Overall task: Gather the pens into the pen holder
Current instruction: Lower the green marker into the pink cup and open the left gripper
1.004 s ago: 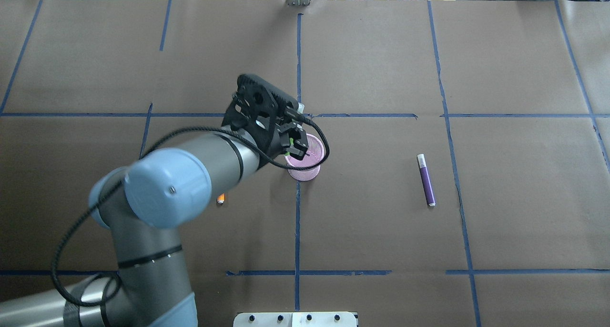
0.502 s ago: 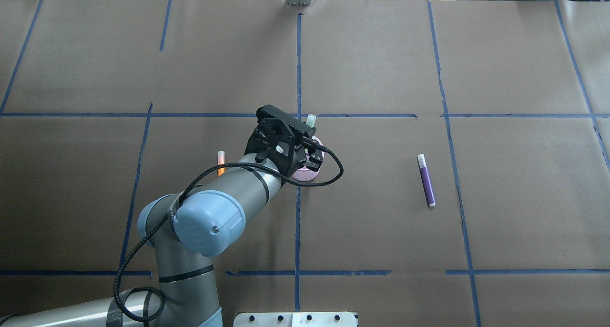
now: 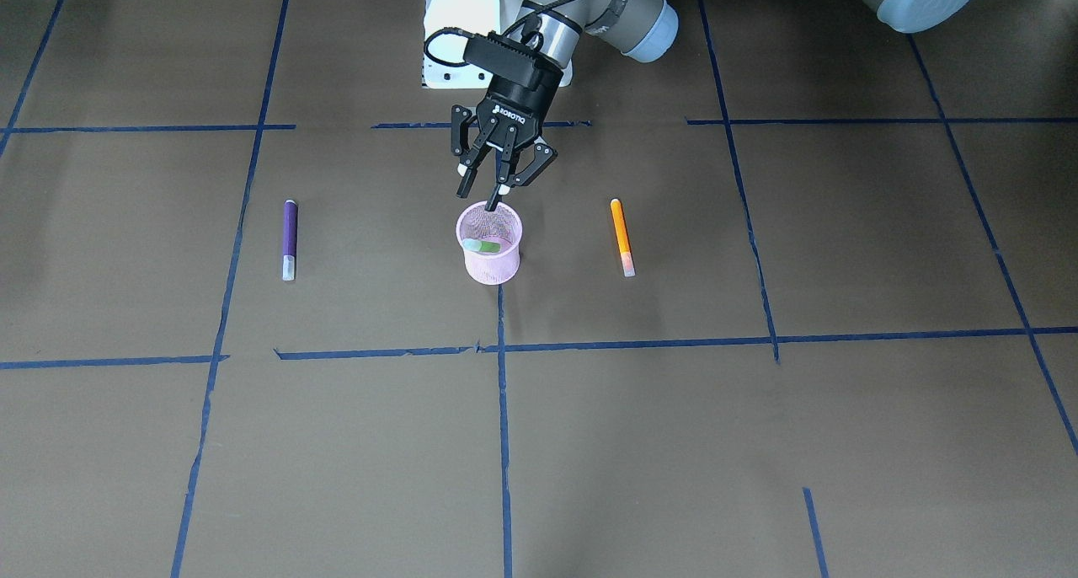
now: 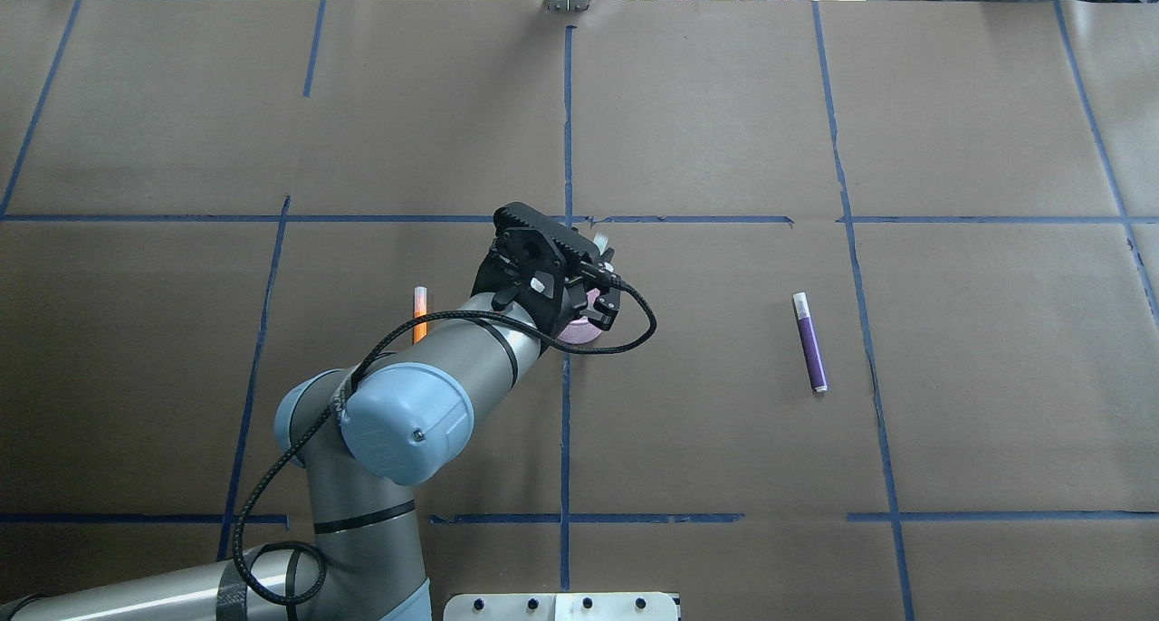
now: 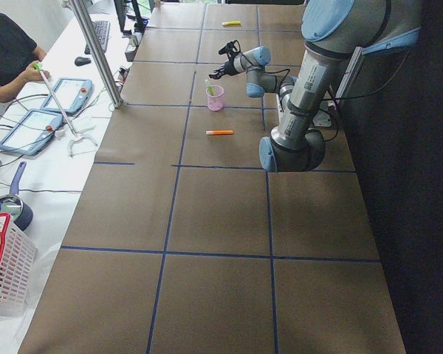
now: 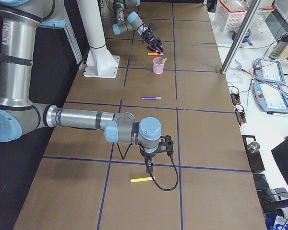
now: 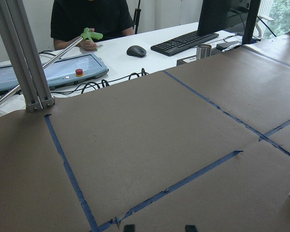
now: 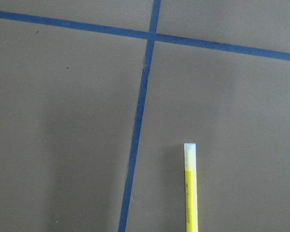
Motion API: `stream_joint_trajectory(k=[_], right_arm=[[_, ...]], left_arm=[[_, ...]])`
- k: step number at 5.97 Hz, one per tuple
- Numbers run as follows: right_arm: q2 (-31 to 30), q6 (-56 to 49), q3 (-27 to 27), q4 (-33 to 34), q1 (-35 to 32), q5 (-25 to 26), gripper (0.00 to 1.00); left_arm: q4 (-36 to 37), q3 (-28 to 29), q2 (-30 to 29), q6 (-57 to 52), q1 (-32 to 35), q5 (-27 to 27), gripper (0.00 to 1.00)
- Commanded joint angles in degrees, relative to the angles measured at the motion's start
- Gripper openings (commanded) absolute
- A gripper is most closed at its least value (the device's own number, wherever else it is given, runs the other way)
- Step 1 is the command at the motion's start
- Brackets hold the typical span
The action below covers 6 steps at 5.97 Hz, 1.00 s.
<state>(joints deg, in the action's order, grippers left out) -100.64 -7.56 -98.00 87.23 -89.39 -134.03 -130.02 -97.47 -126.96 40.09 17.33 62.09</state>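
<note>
Green capped pen (image 3: 482, 246) sits inside pink wire-mesh cup (image 3: 493, 268); left fingers (image 3: 466, 180), spread above, should rise straight, sparing rim.

Left jaws over pen holder (image 3: 493, 264) mouth

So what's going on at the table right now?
The left gripper hangs open just above the pink pen holder, with the green pen already inside. The orange pen and purple pen lie on the table either side of it. The right gripper hovers over a yellow pen farther off.
</note>
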Motion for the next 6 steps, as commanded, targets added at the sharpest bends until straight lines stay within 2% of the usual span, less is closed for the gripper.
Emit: stream_joint_trajectory(k=[1,2,3,5,6], right_arm=[[0.0,0.0,0.52,-0.04,0.0,0.0,1.0],[0.09,0.0,2.09,-0.04,0.35,0.0,1.0],[0.7,0.17,5.42,-0.13,0.87,-0.09,1.0],[2.19,1.14,12.09,-4.85,4.12,0.35,0.99],[6.46,4.71,17.09,-4.96,5.87,0.52,0.99]], left_arm=[[-1.82,-0.08,-0.13,0.25,0.42,0.4,1.0],[-1.99,-0.69,-0.66,5.74,3.38,3.01,1.0],[0.01,-0.7,-0.49,15.62,8.29,13.48,1.0],[6.15,-0.88,-0.31,18.8,15.77,25.31,1.0],[12.01,-1.05,0.04,18.02,21.03,33.98,1.0]])
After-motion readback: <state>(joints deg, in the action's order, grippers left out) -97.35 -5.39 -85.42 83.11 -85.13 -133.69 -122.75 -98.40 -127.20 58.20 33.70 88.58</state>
